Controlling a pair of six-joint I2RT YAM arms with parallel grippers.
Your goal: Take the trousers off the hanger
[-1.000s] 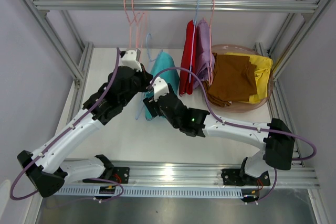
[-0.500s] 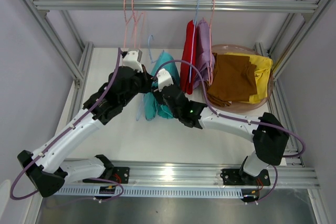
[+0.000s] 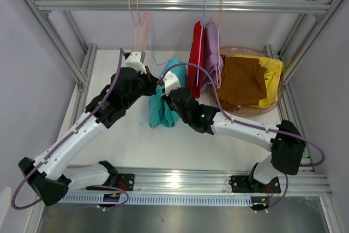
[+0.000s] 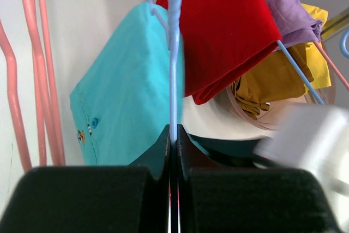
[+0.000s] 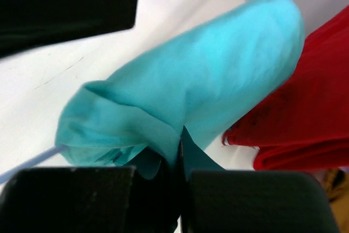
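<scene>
Over the last second the right fingers have gone from wide to shut, pinching a fold of the teal trousers. The cloth now hangs lower at the centre of the overhead view, bunched toward the counter. The left fingers are pressed together on the thin wire of the blue hanger, a pinch only the left wrist view makes plain. That view also shows the teal cloth draped over the wire. Only the right wrist view shows the caught fold. The overhead view shows the rail carrying the red trousers and lavender trousers at upper centre, with brown trousers and yellow trousers heaped in the round tub at right.
</scene>
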